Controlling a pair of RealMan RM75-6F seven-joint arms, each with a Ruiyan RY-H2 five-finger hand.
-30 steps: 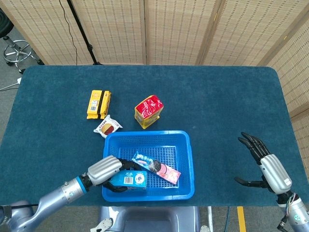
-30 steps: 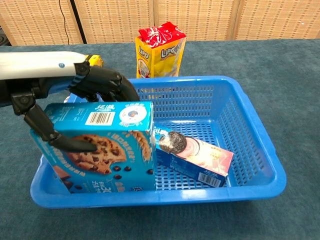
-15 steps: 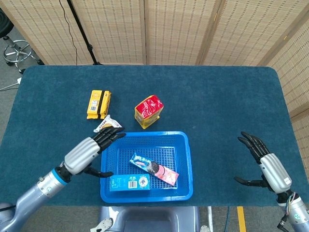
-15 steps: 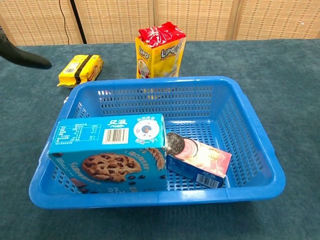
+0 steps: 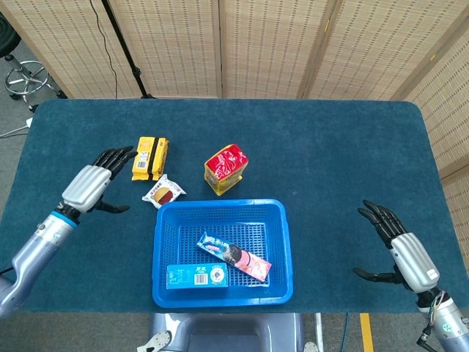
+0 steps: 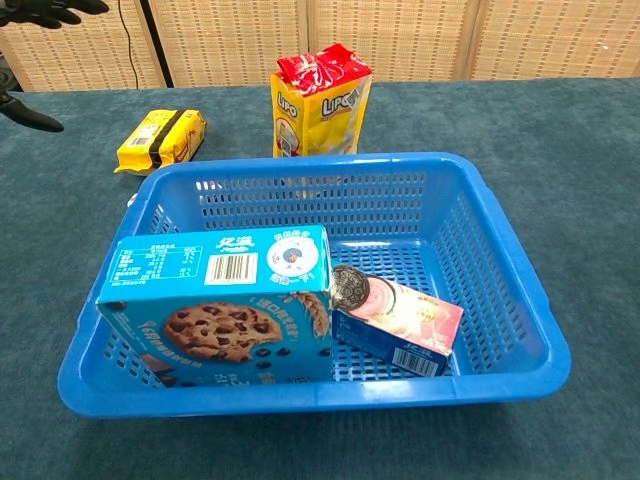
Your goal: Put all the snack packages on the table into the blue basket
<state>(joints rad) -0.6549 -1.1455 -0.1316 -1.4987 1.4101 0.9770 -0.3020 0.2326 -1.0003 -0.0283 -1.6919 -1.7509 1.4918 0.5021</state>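
Note:
The blue basket [image 5: 289,242] [image 6: 500,240] stands near the table's front edge. In it lie a blue cookie box [image 5: 195,276] [image 6: 220,305] and a pink sandwich-cookie pack [image 5: 236,257] [image 6: 395,320]. On the table behind it are a yellow pack [image 5: 149,157] [image 6: 162,138], a small white and red snack [image 5: 163,192] and a red-and-yellow bag [image 5: 226,168] [image 6: 320,100]. My left hand [image 5: 91,183] [image 6: 40,10] is open with fingers spread, just left of the yellow pack and holding nothing. My right hand [image 5: 399,246] hovers open at the front right, far from every package.
The dark teal table [image 5: 330,154] ends close in front of the basket. Woven screens [image 5: 264,44] stand behind the table, and a stool [image 5: 26,77] is at the far left on the floor.
My left hand let go of the blue cookie box, which now lies in the basket, then rose and swung left and back toward the yellow pack. The right hand barely moved.

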